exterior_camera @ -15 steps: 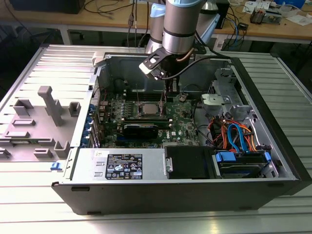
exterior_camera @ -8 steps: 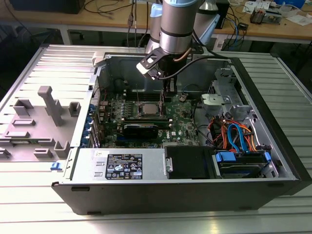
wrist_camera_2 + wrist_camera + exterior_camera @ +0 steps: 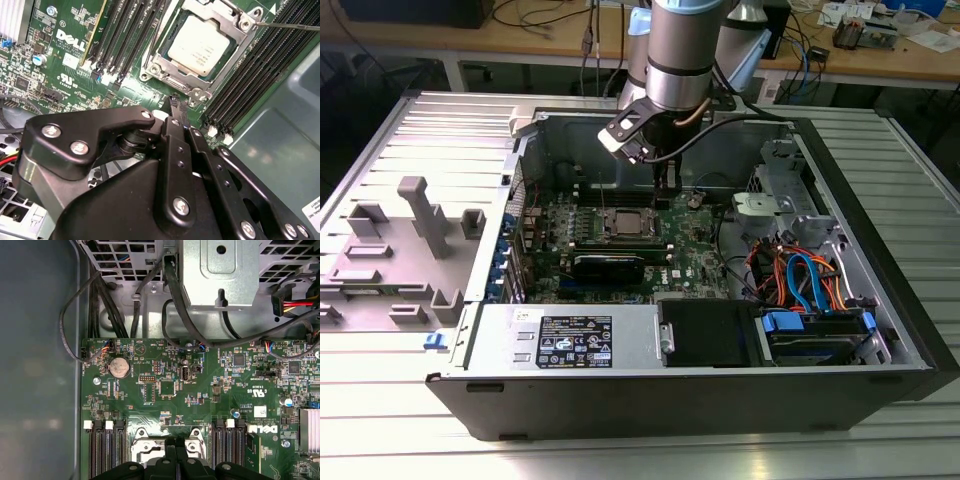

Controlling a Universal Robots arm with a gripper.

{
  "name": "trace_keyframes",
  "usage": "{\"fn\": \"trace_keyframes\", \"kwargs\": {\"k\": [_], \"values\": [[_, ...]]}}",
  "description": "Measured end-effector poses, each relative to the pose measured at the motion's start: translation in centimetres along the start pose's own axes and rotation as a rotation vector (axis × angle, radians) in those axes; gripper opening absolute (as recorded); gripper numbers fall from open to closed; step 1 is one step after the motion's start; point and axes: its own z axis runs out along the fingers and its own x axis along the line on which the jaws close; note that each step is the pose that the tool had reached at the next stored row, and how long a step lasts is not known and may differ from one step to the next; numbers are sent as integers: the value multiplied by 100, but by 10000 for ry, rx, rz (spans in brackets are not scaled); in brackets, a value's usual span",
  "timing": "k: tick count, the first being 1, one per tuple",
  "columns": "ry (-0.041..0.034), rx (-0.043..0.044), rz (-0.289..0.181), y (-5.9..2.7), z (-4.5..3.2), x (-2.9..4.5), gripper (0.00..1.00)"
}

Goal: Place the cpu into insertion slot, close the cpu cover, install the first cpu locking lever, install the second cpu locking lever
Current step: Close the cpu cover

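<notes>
Silver-grey metal marks the cpu [image 3: 200, 44], which sits in the insertion slot [image 3: 170, 80] on the green motherboard [image 3: 65, 75]. The cpu cover [image 3: 231, 56] lies flat over it, its silvery frame around the chip and the chip's top showing through the square window. A thin metal rod [image 3: 290, 25] runs outward from the cover's screwed corner, passing above the long black memory slots [image 3: 250, 75] on that side.

The jaws are together, with nothing seen between them. In the second wrist view the black fingertips [image 3: 175, 105] hang just beside the cover's front tab, over bare board and not on the chip. In the first wrist view the fingers [image 3: 171, 460] stand between the two banks of memory slots, with silvery parts of the socket on either side of them.

In the exterior view the arm [image 3: 678, 60] reaches down into the open computer case [image 3: 720, 400], which lies on its side on a ribbed metal tabletop [image 3: 620, 455]. The cpu [image 3: 626, 225] is near the board's middle, slightly toward the exterior view's left of the arm's lower end.
</notes>
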Motion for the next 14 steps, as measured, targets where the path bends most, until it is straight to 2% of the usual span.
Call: {"fn": "trace_keyframes", "kwargs": {"k": [6,11,14], "values": [[3,0,1,-28,1,0,11],[14,0,-3,-142,10,-14,11],[35,-1,-11,-200,34,-74,11]]}}
